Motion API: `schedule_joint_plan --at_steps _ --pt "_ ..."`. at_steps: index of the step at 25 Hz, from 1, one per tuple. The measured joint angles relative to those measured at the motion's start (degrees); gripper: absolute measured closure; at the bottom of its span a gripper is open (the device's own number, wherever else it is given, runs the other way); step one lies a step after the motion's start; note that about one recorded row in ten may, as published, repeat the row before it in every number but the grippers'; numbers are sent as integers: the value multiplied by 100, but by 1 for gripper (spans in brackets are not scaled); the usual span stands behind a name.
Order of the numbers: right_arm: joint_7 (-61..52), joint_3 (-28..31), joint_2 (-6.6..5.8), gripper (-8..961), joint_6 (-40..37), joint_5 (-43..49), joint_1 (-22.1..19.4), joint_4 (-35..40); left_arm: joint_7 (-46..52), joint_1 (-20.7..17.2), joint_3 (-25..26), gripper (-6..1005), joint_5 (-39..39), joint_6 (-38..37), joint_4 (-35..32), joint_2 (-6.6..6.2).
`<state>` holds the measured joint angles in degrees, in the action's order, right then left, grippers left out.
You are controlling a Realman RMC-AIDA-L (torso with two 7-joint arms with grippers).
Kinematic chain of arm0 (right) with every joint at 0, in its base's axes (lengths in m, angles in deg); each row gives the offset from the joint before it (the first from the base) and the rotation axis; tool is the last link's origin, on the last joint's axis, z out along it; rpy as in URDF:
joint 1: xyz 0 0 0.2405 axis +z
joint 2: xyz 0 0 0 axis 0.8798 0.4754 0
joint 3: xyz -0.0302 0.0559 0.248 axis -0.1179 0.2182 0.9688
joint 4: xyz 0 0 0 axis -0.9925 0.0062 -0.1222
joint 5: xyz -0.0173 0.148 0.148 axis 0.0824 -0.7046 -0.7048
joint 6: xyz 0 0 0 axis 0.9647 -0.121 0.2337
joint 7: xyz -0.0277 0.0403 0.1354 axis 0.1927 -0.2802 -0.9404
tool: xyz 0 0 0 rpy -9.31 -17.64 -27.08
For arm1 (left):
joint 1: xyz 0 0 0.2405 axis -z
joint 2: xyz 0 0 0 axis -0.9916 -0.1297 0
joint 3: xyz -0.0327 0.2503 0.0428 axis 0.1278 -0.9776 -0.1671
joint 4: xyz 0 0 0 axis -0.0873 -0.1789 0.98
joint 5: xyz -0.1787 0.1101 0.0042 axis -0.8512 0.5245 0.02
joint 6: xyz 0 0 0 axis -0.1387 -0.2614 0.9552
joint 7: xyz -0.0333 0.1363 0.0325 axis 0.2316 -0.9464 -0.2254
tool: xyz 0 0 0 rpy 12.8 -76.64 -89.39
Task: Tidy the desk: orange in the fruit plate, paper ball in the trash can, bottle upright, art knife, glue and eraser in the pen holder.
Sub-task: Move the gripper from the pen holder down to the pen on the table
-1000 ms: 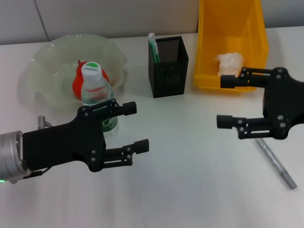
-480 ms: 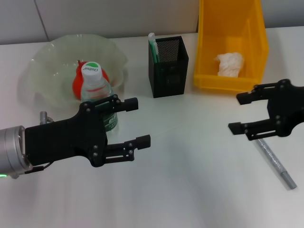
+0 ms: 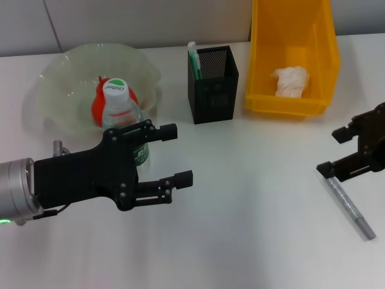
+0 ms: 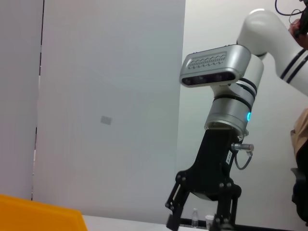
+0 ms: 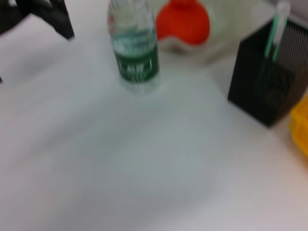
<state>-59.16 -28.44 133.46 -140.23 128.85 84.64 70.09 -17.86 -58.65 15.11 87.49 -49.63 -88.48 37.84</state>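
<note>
The bottle [image 3: 124, 120] is seen upright just before the fruit plate [image 3: 60, 78], the left gripper [image 3: 172, 155] spread wide beside it, while the right gripper [image 3: 334, 152] is held open over a grey pen [image 3: 349, 206].

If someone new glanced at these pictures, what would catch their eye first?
Likely the bright yellow trash can at the back right, the paper ball inside it. Then the open left pincer in front of the upright bottle, and the orange in the fruit plate.

White desk [image 3: 252, 229] before pale grey wall [image 3: 150, 18].
</note>
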Motion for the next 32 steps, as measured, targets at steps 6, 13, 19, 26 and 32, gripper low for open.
schedule_joint_plan --at_steps 6,13,19,26,32 --pt "-230 -471 1 175 -227 1014 288 -14 1 1 -29 189 0 1 -3 9" --pt "-366 -500 -5 175 -228 1296 390 -219 1 -24 -40 189 0 -5 -3 10" --pt "-605 -510 2 176 -70 1549 375 -308 -13 -28 -59 189 0 -7 -3 21" --pt "-803 -450 -12 176 84 1675 406 -749 -21 -37 -66 189 0 -7 -3 28" --pt "-1007 -447 -14 176 307 1877 419 -1053 -19 -47 -71 189 0 -30 21 34"
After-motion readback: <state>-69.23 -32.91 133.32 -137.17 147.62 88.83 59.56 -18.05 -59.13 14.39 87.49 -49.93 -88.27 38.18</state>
